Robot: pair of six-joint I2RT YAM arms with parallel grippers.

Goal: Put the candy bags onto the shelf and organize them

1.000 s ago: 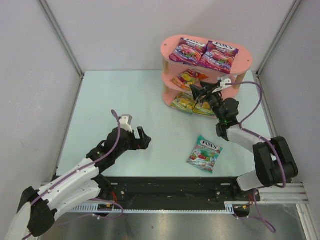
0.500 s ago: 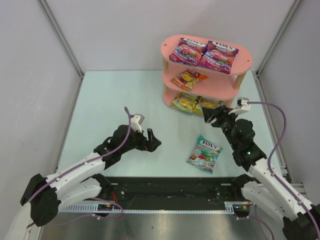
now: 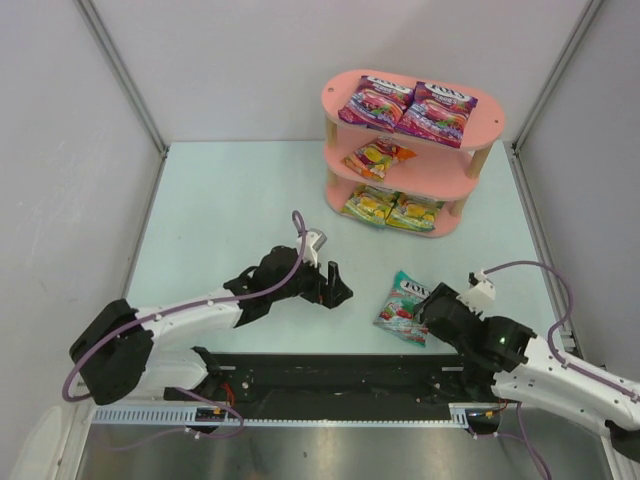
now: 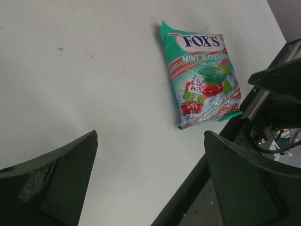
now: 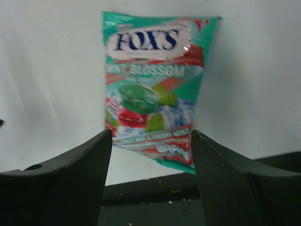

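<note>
Ease the right black two-finger gripper, jaws apart, onto the near end of the flat glossy teal-white candy bag by the near edge of the table, right of centre. Pinch, lift, carry to the pink three-tier shelf, far right corner. Hold the left gripper, also apart, aside.

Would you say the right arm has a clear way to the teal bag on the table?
Probably yes: the right tool is open at the near edge of the teal bag, nothing between; the left tool sits apart.
</note>
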